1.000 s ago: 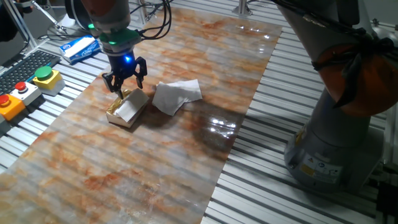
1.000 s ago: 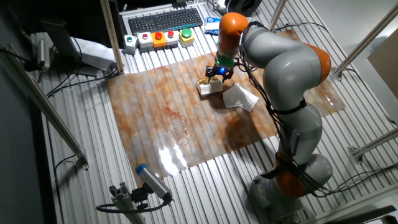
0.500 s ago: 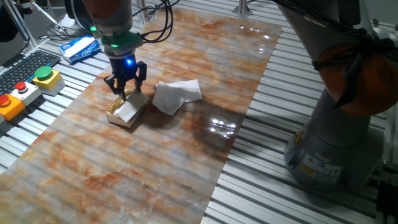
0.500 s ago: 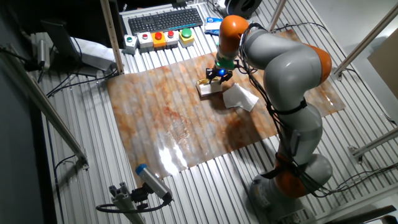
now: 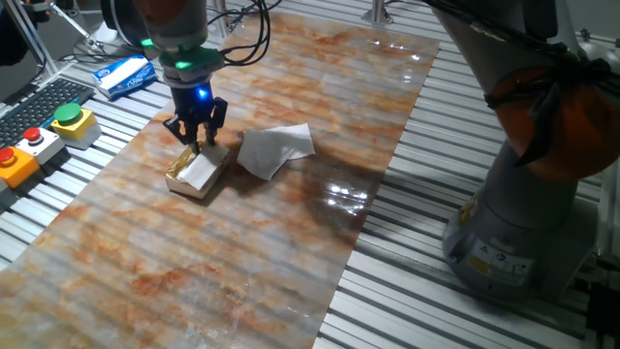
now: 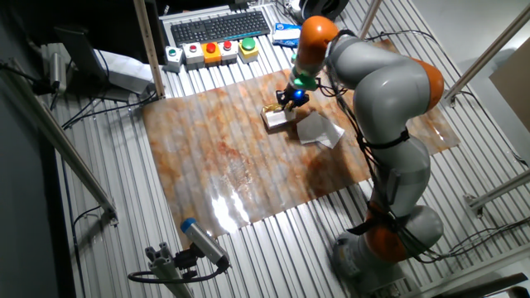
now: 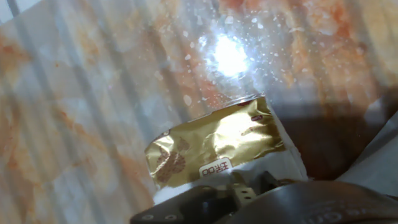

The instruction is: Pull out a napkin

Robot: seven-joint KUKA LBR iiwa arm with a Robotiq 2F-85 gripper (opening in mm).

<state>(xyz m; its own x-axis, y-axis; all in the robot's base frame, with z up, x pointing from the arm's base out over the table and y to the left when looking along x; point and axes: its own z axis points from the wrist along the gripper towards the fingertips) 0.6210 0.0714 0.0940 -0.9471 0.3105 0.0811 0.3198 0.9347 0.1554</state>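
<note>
A small gold foil packet lies on the marbled mat, with a white napkin sticking out along its top. My gripper stands upright over the packet's far end, its fingers still a little apart, closing on the napkin's edge. In the hand view, the gold foil packet fills the middle, the white napkin shows at its rim, and my gripper sits low in the frame. From the other side, my gripper is over the packet. A second loose napkin lies crumpled just to the right.
A blue-and-white packet lies at the mat's back left corner. A box with green and red buttons and a keyboard sit off the mat. The arm's large base stands on the right, on the slatted table.
The fingers stood apart over the packet's end a second ago and have since drawn closer there, still closing. The packet and the loose napkin have stayed put.
</note>
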